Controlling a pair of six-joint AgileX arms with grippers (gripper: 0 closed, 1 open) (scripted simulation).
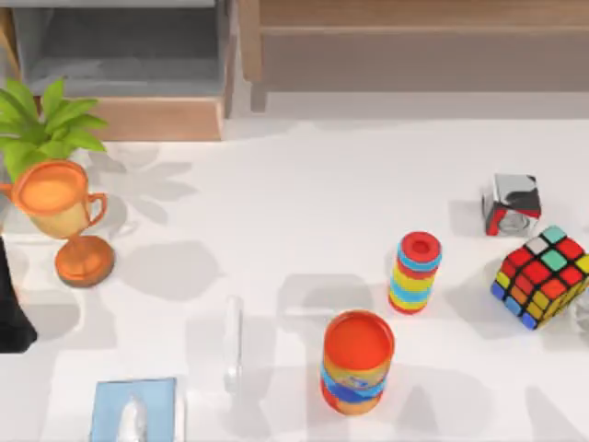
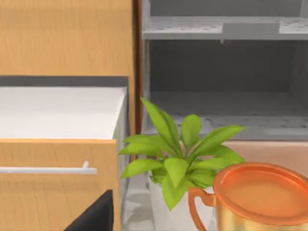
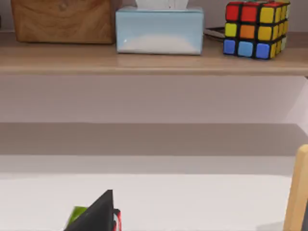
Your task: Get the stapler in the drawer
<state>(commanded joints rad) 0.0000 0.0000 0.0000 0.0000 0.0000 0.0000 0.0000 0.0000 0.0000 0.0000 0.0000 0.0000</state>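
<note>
The left arm [image 1: 14,313] shows as a dark mass at the tabletop's left edge, just below the copper trophy cup [image 1: 66,214]. Its gripper's fingers are not exposed clearly enough to tell whether they are spread or closed, and nothing can be seen in its hold. The right arm is parked off the tabletop's right edge, and its gripper state cannot be told either.

The stapler [image 1: 234,343] lies on the tabletop near the front edge, left of centre, to the right of the left arm. It sits between the blue tissue box [image 1: 136,411] at the front-left corner and the orange can [image 1: 357,361]. Its long axis runs front to back, roughly parallel to the tabletop's left edge. The left arm is judged the nearer one, so a reach would go rightward and slightly toward the front edge, with fingers closing across the narrow width.

The drawer [image 1: 124,55] stands open at the back-left corner, its dark grey inside facing up. The carry from stapler to drawer runs toward the back edge over bare tabletop. The trophy cup and the potted plant [image 1: 46,124] crowd the left side of that path. The tissue box stands close on the stapler's front left, so room for the fingers is tighter there.
</note>
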